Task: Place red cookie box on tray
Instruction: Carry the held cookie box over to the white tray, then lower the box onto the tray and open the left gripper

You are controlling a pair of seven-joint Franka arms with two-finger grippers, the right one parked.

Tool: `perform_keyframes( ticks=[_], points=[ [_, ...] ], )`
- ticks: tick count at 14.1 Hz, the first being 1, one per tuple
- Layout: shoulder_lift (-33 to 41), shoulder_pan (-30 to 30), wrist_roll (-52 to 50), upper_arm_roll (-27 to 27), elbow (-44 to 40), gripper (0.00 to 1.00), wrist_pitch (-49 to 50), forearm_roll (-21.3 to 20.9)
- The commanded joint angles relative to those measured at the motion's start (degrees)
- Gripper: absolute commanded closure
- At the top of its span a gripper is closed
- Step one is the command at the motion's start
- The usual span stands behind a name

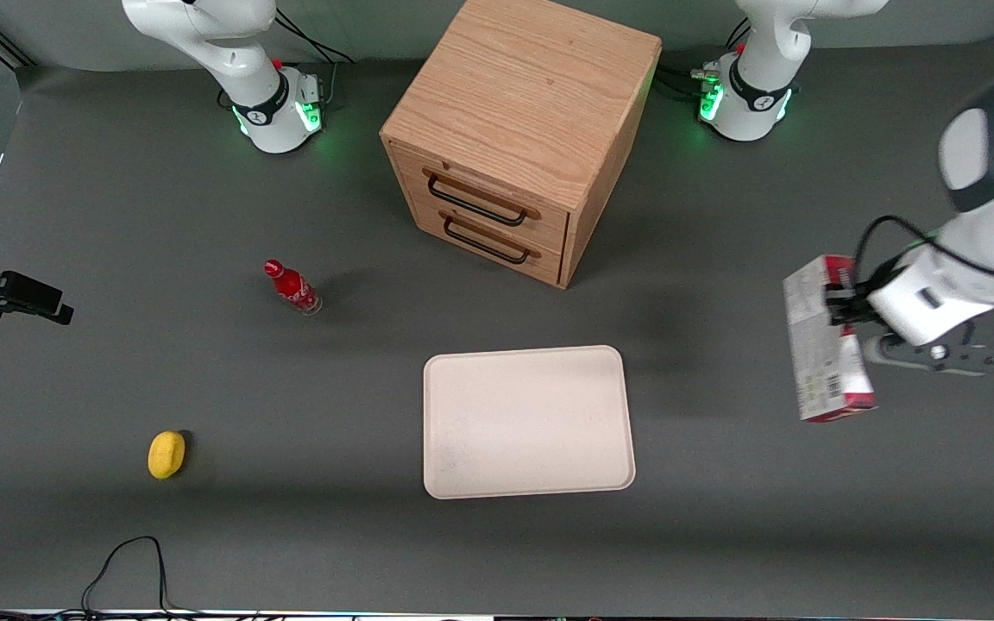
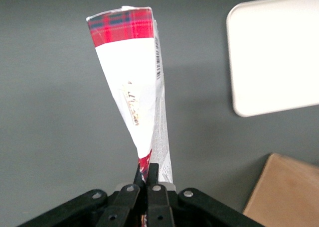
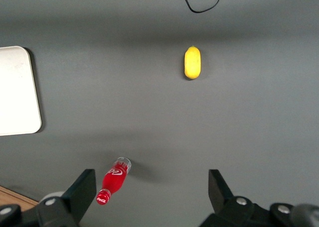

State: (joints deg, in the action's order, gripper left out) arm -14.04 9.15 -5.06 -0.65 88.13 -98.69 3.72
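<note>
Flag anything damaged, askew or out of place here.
The red cookie box, held off the table in the shut gripper toward the working arm's end, looks pinched flat where the fingers clamp it. The tray is bare. Nothing is spilled.

Even, soft overhead light; the gripper (image 1: 842, 312) area is slightly blurred in the front view, with a faint shadow under the tray (image 1: 528, 483).
</note>
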Motion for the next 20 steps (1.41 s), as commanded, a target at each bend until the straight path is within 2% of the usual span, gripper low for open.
perform_keyframes(
  ticks=[1, 4, 7, 9, 12, 16, 17, 18, 20],
  points=[
    [-10.36, 5.24, -13.53, -0.48, -12.43, 1.0, 2.01, 1.03],
    [-21.08, 11.66, -22.08, -0.14, -21.14, 1.0, 1.32, 0.33],
    [-28.13, 15.01, -24.29, 0.04, -24.85, 1.0, -1.23, -1.08],
    [-30.24, 16.07, -24.48, -0.05, -24.15, 1.0, -5.17, -3.0],
    [-34.46, 17.65, -25.17, -0.05, -24.06, 1.0, -11.06, -3.45],
    [-36.06, 18.36, -25.18, -0.14, -24.06, 0.99, -12.31, -4.33],
    [-35.8, 18.36, -24.57, -0.05, -23.97, 0.05, -12.31, -4.86],
    [-35.44, 18.36, -24.3, -0.14, -24.06, 0.0, -12.23, -6.08],
    [-33.34, 17.92, -23.95, -0.05, -23.54, 0.0, -12.14, -6.62]
  ],
)
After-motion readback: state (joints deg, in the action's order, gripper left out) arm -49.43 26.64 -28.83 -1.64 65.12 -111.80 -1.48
